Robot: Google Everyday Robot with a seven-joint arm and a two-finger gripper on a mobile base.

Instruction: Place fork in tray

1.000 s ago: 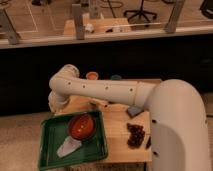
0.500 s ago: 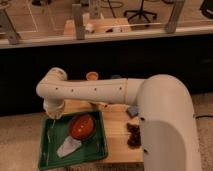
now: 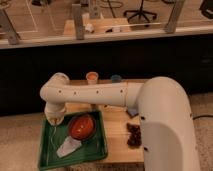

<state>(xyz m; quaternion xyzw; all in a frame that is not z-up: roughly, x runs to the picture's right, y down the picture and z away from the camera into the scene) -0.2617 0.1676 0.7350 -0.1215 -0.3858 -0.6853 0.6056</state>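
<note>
since half a second ago the white arm [image 3: 95,94] has swung further toward the left of the frame, its elbow now out past the tray's upper left corner. the gripper [image 3: 53,120] hangs at the arm's lower left end, over the upper left corner of the green tray [image 3: 100,150]; it is mostly hidden under the wrist, so i cannot tell how it stands. a thin pale line runs down inside the tray's left side just below it, which looks like the fork [image 3: 51,140], hanging from the gripper into the tray, though it is faint. the red bowl [image 3: 81,127] sits in the tray's upper middle, with a crumpled pale wrapper [image 3: 68,147] below it. an orange cup [image 3: 92,77] and a blue cup [image 3: 116,78] stand behind the arm. a dark clump [image 3: 133,136] lies right of the tray, partly cut off by the robot's body.
</note>
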